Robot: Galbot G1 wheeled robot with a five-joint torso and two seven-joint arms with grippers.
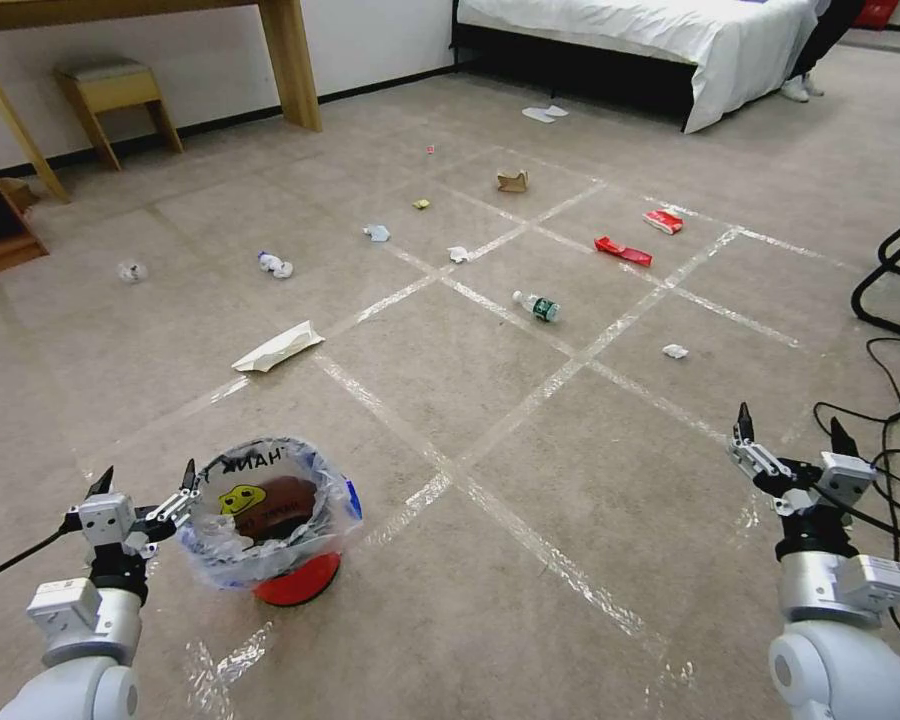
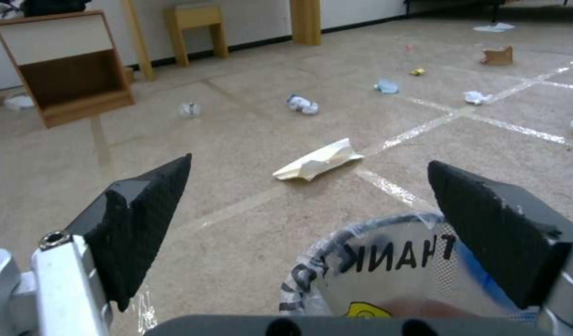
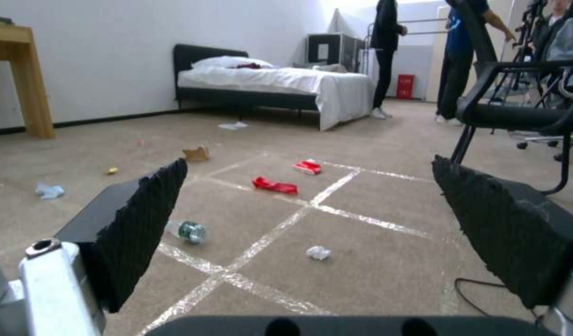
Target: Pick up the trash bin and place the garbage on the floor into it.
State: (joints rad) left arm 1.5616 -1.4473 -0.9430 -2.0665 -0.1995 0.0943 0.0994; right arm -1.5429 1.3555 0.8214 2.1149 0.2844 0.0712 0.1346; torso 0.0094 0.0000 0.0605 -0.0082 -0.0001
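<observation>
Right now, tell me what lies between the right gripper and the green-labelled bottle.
Head view: carpet crossed by clear tape lines, with a crumpled white paper on it, separates the right gripper from the bottle.

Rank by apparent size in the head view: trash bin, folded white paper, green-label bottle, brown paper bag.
1. trash bin, largest, though it is also nearest the camera.
2. folded white paper.
3. bottle.
4. brown paper bag; the bag lies farther off.

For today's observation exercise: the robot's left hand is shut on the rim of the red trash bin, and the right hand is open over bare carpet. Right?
Not quite. The left hand is open beside the trash bin, as the left wrist view shows; the right hand is open over carpet.
</observation>
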